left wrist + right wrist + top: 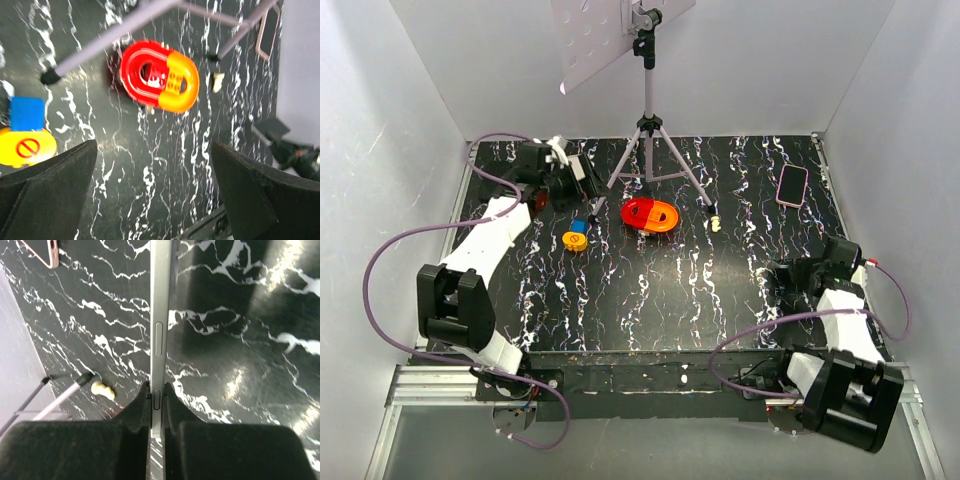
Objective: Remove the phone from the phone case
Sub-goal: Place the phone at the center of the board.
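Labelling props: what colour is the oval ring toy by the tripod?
Red plastic oval ring toy, one end orange; left wrist view shows it best.

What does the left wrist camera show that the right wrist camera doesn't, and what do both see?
Left wrist only: a red and orange oval toy, a blue block and a yellow disc, seen past the wide-open left claw. Right wrist only: the shut right claw pinching a thin silver phone by its edge, side buttons visible. Both: the black marbled table, a pink-rimmed phone-shaped item lying flat, a small cream piece and a tripod leg. A blurred grey shape in the left view may be that phone too.
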Action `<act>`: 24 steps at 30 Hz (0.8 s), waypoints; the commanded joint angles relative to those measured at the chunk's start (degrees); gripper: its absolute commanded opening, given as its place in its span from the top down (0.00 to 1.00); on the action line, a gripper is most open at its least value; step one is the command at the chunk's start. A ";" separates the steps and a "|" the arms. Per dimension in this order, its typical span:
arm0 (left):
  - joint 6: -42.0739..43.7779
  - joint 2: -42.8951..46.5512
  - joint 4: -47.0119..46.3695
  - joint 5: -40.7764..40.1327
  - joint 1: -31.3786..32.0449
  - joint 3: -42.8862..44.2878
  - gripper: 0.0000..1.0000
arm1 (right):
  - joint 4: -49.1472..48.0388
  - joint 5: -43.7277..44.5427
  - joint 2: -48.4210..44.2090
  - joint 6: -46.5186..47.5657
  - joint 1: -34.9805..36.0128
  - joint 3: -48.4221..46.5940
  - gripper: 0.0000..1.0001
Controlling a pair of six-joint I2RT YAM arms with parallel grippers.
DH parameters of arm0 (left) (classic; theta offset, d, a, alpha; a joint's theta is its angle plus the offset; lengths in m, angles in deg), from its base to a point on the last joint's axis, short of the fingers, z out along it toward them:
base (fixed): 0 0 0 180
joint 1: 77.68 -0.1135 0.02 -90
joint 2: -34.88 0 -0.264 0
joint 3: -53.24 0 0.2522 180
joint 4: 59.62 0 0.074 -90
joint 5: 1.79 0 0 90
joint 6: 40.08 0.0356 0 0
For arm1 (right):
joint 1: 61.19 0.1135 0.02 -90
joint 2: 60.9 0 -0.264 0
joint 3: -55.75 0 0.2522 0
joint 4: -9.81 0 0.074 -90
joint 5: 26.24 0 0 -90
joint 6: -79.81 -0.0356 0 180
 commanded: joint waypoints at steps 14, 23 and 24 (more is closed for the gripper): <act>2.78 0.16 -2.68 8.28 3.43 -3.19 0.02 | -22.20 0.35 21.75 -5.91 -0.91 -2.85 0.91; 2.96 0.07 -3.57 10.83 3.43 -3.11 0.02 | 7.58 8.33 15.25 11.05 -0.82 -13.83 0.18; 2.87 0.16 -3.65 11.01 3.43 -3.19 0.02 | 8.13 9.04 14.89 13.06 -0.82 -14.62 0.17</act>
